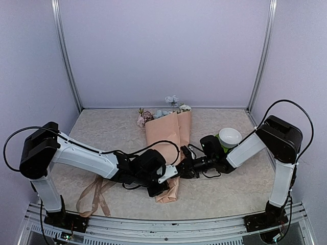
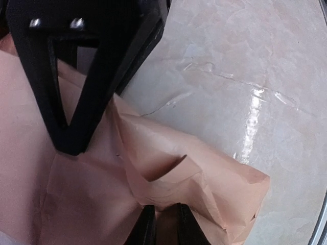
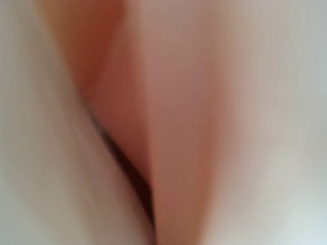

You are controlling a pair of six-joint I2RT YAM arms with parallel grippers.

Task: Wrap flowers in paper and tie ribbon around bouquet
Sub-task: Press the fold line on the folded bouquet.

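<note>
- Left gripper [image 2: 164,224] has its fingers pinched on a crumpled fold of the paper [image 2: 194,178], near the narrow tail of the bouquet [image 1: 168,131].
- Right gripper [image 2: 71,145] rests slightly parted tips on the same wrap just beside it; whether it grips is unclear.
- Flowers [image 1: 172,99] poke from the far, wide rim.
- Ribbon [image 1: 94,196] lies loose on the table [image 1: 102,132], left; a white bowl [image 1: 230,137] sits right.

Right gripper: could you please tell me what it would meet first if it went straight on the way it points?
Most likely the bouquet: from above, the right gripper points left at its narrow lower part, and its wrist view shows only blurred peach paper, so it may be touching.
</note>
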